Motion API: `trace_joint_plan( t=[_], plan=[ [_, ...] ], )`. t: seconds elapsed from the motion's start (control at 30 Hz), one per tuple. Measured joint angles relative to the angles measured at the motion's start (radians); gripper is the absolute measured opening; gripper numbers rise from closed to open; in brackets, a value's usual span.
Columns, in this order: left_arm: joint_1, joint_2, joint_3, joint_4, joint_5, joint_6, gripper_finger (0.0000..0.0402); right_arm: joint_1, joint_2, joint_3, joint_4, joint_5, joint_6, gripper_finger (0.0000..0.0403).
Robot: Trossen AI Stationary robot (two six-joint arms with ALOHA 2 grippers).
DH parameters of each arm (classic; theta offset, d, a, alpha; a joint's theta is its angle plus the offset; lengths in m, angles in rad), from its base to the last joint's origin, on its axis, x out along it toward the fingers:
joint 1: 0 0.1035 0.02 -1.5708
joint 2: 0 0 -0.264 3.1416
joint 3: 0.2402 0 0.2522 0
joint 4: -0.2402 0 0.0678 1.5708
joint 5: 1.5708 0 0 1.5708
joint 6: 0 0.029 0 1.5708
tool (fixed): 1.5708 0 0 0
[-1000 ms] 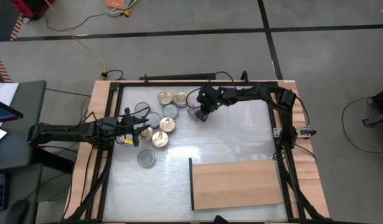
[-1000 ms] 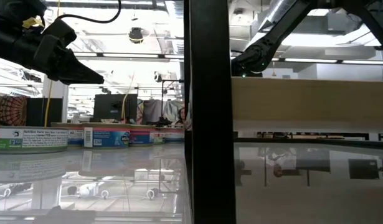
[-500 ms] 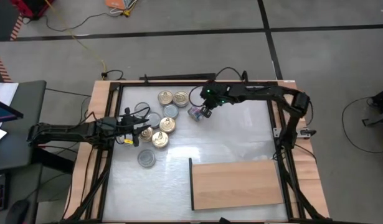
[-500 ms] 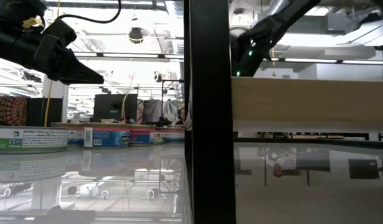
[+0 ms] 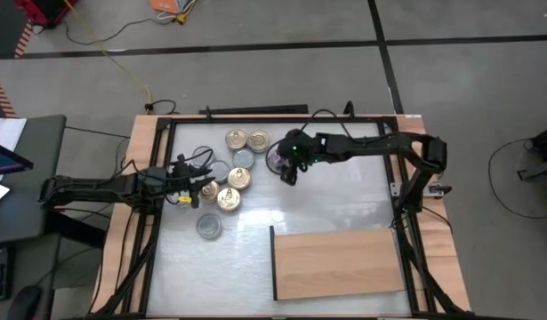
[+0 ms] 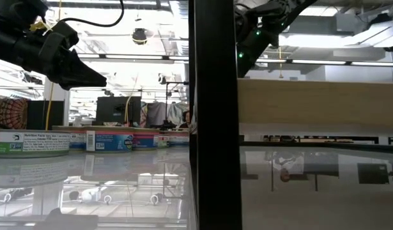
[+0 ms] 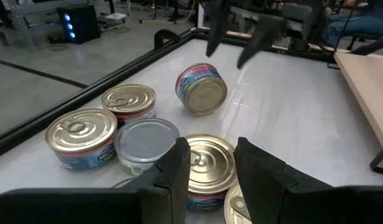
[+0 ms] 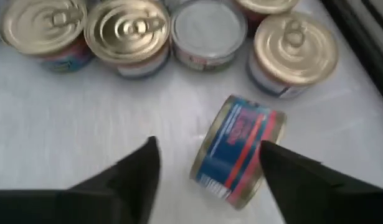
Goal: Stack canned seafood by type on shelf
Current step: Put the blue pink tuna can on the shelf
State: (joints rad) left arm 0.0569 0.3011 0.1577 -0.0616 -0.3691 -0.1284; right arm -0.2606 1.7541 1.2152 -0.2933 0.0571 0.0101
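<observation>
Right gripper (image 5: 286,169) is positioned over a tipped tin (image 8: 238,149) near the far middle of the table, fingers (image 8: 132,171) spread wide, one on each side of the tin; nothing is clamped. The tipped tin, blue with red stripes, is resting on its rim edge, gold lid facing sideways, apart from the other cans. It is seen from the left wrist too (image 7: 202,89), with the right fingers hanging above it.

Left gripper (image 5: 195,187) is held at the left side of the can cluster, fingers (image 7: 179,171) parted slightly around nothing, above a gold-lid can (image 7: 210,163).

Cluster: gold pull-tab cans (image 5: 237,140), (image 5: 257,140), (image 5: 240,178), (image 5: 227,199) and silver-lid cans (image 5: 243,159), (image 5: 209,227) are grouped in the far-left part of the table (image 5: 335,200), several touching. One silver-lid can at the near edge of the cluster is set apart.

Shelf board (image 5: 337,264) is lying flat at the near right, nothing on it, dark edge toward the cluster. Open glossy tabletop is left between cluster and board. In the low view the board's end (image 6: 317,105) and a dark upright block much of the scene; cans (image 6: 30,142) are lined at left.
</observation>
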Motion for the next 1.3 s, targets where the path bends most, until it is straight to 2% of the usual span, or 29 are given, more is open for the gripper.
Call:
trace_joint_plan(
  t=[0.1, 0.23, 0.43, 0.83, 1.0, 1.2, 1.3],
  plan=[
    [0.0, 0.0, 0.0, 0.0, 0.001, -0.002, 0.012, 0.0, 0.011, 0.001, 0.002, 0.052, 0.046, 0.0364],
    [0.0, 0.0, 0.0, -0.001, 0.015, -0.007, 0.012, 0.002, 0.02, 0.003, 0.032, 0.087, 0.072, 0.0393],
    [0.0, 0.0, 0.0, -0.002, 0.115, 0.018, 0.012, 0.028, 0.057, 0.002, 0.058, 0.178, 0.086, 0.0383],
    [0.0, 0.013, 0.001, -0.012, 0.098, 0.016, 0.012, 0.004, 0.15, 0.001, 0.057, 0.22, 0.151, 0.0365],
    [0.0, 0.019, 0.001, -0.021, 0.094, 0.019, 0.012, 0.003, 0.166, 0.002, 0.068, 0.211, 0.15, 0.0325],
    [0.0, 0.026, 0.001, -0.019, 0.094, 0.019, 0.012, -0.004, 0.166, 0.002, 0.069, 0.207, 0.089, 0.0217],
    [0.0, 0.026, 0.001, -0.018, 0.099, 0.006, 0.012, -0.004, 0.166, 0.002, 0.072, 0.206, 0.056, 0.0212]
  ],
)
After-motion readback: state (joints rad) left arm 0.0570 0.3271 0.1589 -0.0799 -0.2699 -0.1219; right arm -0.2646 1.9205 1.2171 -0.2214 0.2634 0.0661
